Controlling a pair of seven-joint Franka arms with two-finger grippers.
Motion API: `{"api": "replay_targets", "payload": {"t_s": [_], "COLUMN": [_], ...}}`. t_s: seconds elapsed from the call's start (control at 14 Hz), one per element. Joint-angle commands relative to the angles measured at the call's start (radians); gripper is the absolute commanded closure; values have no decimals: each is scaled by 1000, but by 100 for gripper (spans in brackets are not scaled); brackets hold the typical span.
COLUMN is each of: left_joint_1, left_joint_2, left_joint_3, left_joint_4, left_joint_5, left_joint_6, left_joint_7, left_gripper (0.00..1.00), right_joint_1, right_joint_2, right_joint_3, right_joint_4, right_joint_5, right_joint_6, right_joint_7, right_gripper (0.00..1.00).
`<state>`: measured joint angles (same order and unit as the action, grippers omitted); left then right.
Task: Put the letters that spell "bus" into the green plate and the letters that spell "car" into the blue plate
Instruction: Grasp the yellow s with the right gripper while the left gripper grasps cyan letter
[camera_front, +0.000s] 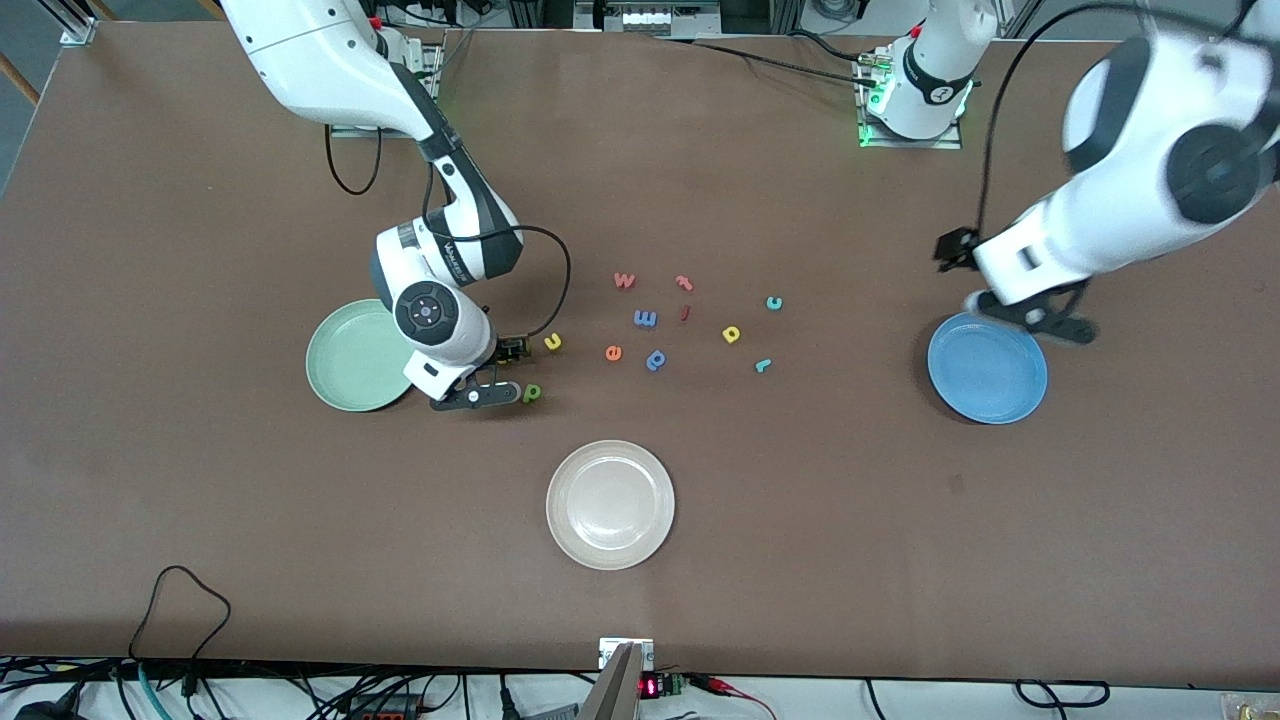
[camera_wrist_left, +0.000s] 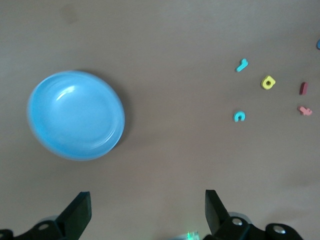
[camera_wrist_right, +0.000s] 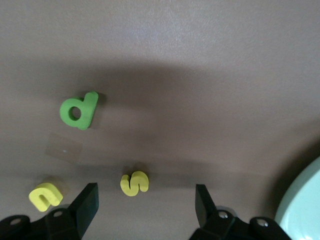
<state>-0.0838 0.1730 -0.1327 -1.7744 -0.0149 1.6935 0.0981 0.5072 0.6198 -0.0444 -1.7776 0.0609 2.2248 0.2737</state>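
Right now my right end effector (camera_wrist_right: 145, 200) hangs low over the table just beside the green plate (camera_front: 350, 360), fingers apart around the yellow s (camera_wrist_right: 134, 182); the u (camera_wrist_right: 46, 196) and green b (camera_wrist_right: 78, 111) lie close by. Such foam looks light and squashy, so I'd pinch its flat edges gently. My left end effector (camera_wrist_left: 147, 210) waits, spread, by the blue plate (camera_wrist_left: 75, 116).

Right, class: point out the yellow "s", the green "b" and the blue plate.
yellow "s" (camera_wrist_right: 134, 183): right wrist view, middle of the letter.
green "b" (camera_wrist_right: 78, 111): right wrist view, on its round bowl's ring.
blue plate (camera_wrist_left: 75, 115): left wrist view, bare centre of the dish.
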Motion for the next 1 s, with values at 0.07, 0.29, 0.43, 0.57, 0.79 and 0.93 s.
{"api": "replay_targets", "payload": {"t_s": [0.07, 0.29, 0.43, 0.57, 0.79, 0.93], "left_joint_1": [-75, -163, -252, -298, -292, -281], "left_joint_2": [201, 324, 376, 425, 433, 430], "left_joint_3": [-22, -24, -21, -22, -24, -24], "left_joint_4": [87, 90, 64, 46, -60, -108], "left_joint_5": [3, 4, 44, 166, 174, 174], "left_joint_6": [147, 274, 395, 480, 657, 735], "left_joint_7": [-5, 20, 22, 22, 55, 129], "left_gripper": [0, 0, 11, 32, 33, 36], "right_joint_1": [11, 40, 42, 42, 40, 40], "right_joint_2": [31, 43, 43, 49, 55, 57], "right_joint_3": [-9, -9, -9, -9, -9, -11], "right_joint_4": [20, 23, 21, 21, 21, 21], "right_joint_5": [10, 10, 10, 10, 8, 8], "right_joint_6": [22, 38, 35, 35, 36, 38], "right_joint_7": [25, 87, 88, 88, 85, 87], "right_gripper": [32, 32, 32, 40, 46, 52]}}
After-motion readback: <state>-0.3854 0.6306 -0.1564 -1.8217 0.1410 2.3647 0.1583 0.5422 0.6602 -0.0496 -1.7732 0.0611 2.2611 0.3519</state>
